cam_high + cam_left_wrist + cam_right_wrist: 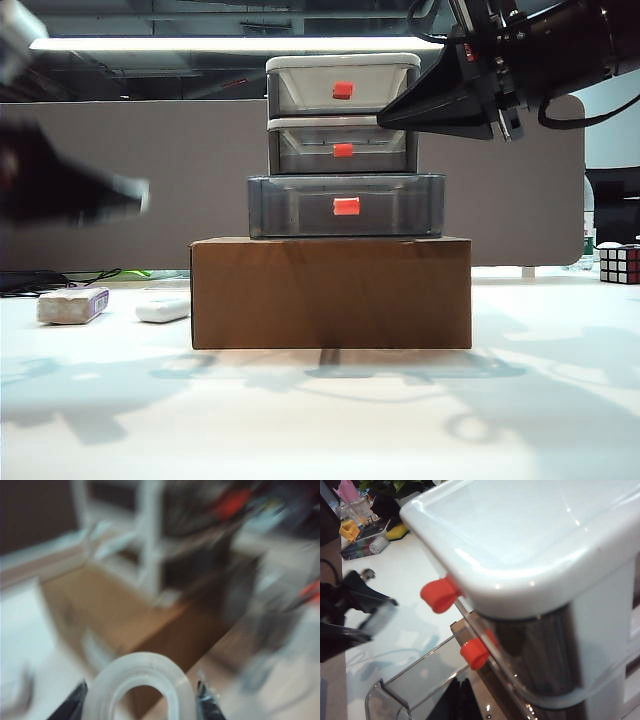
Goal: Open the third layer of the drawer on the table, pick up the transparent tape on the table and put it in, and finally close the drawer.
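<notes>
Transparent tape (141, 680), a cloudy clear ring, sits pinched in the left tool (141, 702); right tool's (457, 700) tips pressed together.

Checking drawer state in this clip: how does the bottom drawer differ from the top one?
The bottom drawer is darker smoky grey, wider in view and pulled forward; the top drawer is paler and sits flush in the frame. Both carry a red tab. The left gripper holds the tape.

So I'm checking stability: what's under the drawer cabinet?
A brown cardboard box on the table carries the drawer cabinet. Its contents are hidden.
</notes>
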`<action>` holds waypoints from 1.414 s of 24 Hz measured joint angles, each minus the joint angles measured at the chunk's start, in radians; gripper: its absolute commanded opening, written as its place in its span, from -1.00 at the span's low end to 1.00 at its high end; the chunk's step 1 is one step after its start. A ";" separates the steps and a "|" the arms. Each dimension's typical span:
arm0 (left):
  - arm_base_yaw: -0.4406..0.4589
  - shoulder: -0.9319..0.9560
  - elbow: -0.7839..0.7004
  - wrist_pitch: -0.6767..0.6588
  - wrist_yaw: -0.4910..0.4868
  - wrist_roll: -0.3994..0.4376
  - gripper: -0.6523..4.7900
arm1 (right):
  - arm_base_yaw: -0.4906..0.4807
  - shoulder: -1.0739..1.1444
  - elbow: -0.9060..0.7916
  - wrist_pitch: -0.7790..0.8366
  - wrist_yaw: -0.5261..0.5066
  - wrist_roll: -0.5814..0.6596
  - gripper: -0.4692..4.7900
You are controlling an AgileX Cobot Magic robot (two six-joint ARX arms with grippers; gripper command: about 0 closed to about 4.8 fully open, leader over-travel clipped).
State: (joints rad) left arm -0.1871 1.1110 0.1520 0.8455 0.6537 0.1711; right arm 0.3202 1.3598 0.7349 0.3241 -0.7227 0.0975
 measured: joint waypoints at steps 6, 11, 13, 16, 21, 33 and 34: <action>-0.062 -0.114 0.095 -0.166 0.065 0.036 -0.24 | 0.000 0.000 0.000 0.000 0.000 0.000 -0.84; -0.227 -0.082 0.278 -0.361 -0.014 0.183 -0.24 | 0.000 0.000 0.000 0.001 0.000 0.003 -0.84; -0.300 -0.012 0.359 -0.418 -0.076 0.258 -0.24 | 0.000 0.000 0.000 0.000 0.000 0.004 -0.84; -0.324 0.087 0.414 -0.423 -0.084 0.282 -0.24 | 0.000 0.000 0.000 0.000 0.000 0.004 -0.84; -0.364 0.228 0.473 -0.371 -0.095 0.285 -0.24 | 0.000 0.000 0.000 0.001 -0.012 0.005 -0.84; -0.425 0.420 0.565 -0.318 -0.081 0.261 0.48 | 0.000 -0.001 0.000 0.000 -0.015 0.007 -0.84; -0.425 0.418 0.565 -0.309 -0.079 0.257 0.50 | 0.000 -0.001 0.000 0.001 -0.015 0.007 -0.84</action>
State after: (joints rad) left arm -0.6117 1.5295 0.7170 0.5365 0.5751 0.4286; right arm 0.3202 1.3590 0.7349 0.3248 -0.7380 0.1043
